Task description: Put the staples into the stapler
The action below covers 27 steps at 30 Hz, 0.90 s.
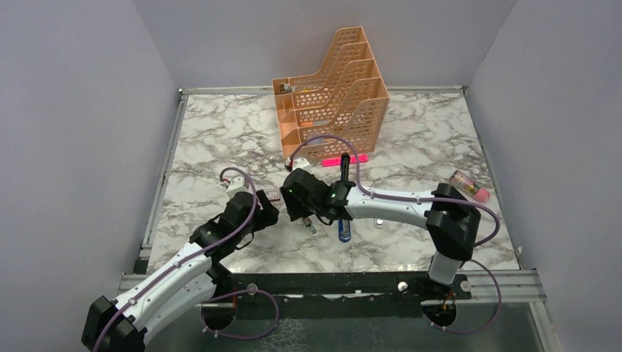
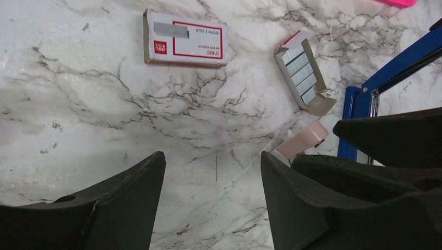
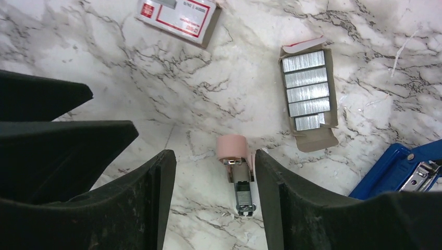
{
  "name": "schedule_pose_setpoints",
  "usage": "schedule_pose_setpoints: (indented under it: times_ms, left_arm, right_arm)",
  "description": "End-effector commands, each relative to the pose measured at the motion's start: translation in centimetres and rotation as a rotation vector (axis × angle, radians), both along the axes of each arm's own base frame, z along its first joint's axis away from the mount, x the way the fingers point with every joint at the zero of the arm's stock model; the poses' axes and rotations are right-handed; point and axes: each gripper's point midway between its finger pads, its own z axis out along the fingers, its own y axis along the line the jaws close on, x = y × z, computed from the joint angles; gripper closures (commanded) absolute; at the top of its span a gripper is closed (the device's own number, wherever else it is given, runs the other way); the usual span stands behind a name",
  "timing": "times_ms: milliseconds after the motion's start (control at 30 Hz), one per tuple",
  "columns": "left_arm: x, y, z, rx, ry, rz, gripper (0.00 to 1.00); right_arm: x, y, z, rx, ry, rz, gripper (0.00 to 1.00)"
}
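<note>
Straddling the peach-pink piece [image 3: 233,147], right claw [image 3: 213,153] spread wide.

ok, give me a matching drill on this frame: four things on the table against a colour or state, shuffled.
Things:
1. staple box
2. staple tray
3. stapler
4. peach-pink piece

States:
A. blue, swung open
B. lying between the open jaws of the right gripper
C. uncovered, rows of silvery staples showing
D. white, red label facing up

Pairs: 1-D, 2-C, 3-A, 4-B
</note>
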Motion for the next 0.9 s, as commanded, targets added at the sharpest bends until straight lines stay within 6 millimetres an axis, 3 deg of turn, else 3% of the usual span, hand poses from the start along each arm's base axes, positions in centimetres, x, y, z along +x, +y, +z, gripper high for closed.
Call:
schedule_pose_setpoints:
  times_ms: [0,167,267,500,867]
  left_arm:
    - [-0.9,-1.5,-0.8,-0.097,0.041,-0.039,0.33]
    - [-1.5,-3.4,-1.9,-0.170,0.065,-0.116,0.39]
    - [-2.3,-5.5,-2.6,-0.257,0.084,-0.203,0.43]
    - [-3.0,-7.9,-3.4,-0.334,0.124,-0.310,0.50]
    - [-3.5,-9.1,-4.5,-0.383,0.165,-0.356,0.56]
  right_arm:
    - [1.0,-0.8,-1.5,-0.089,0.000,-0.016,0.38]
    - [1.5,-0.5,-2.1,-0.098,0.010,-0.004,0.41]
    - [1.8,-0.6,-2.3,-0.106,0.012,-0.009,0.49]
    - [2.5,-0.8,-1.6,-0.093,-0.021,-0.024,0.66]
    - [3.8,-1.0,-0.8,-0.061,-0.046,-0.111,0.68]
